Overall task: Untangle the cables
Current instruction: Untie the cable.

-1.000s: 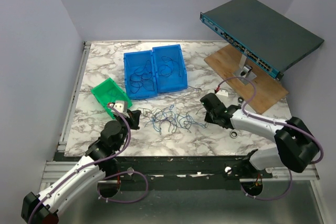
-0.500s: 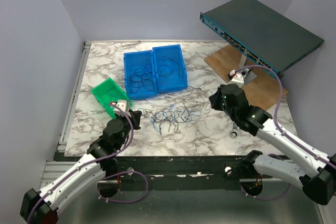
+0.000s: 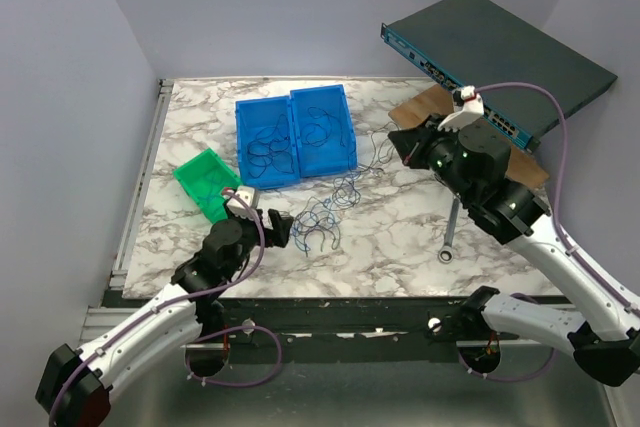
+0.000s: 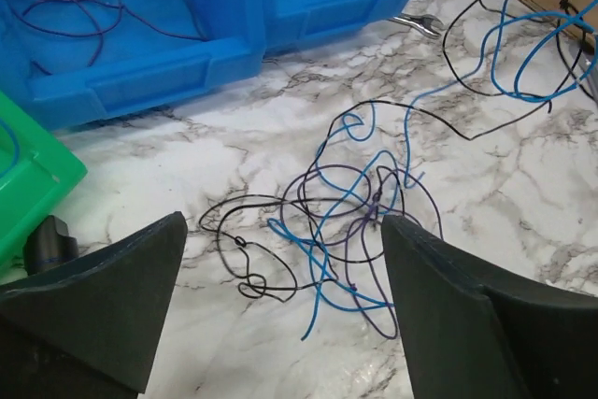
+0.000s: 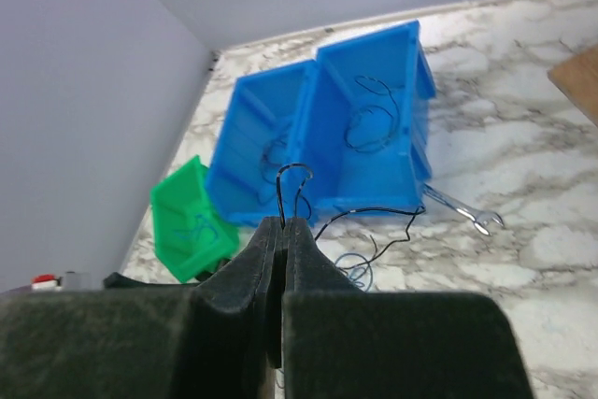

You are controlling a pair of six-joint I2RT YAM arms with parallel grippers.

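left jaws gape empty at the cables [image 4: 348,217], knotted on the counter [image 3: 400,237] before the blue bins [image 3: 295,132]. right of the bins, my right jaws pinch one dark strand [image 5: 295,173] shut. pulling-out step, i reckon; next i'd pin the knot.

Light: bright, even, diffuse | Shadows: faint, soft beneath cables [image 4: 360,195] | Focus: cables sharp in left wrist view; right gripper [image 5: 283,224] soft, near lens

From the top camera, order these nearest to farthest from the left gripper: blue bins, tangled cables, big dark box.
1. tangled cables, right beside the left gripper.
2. blue bins, farther back, in the middle.
3. big dark box, far back right corner.
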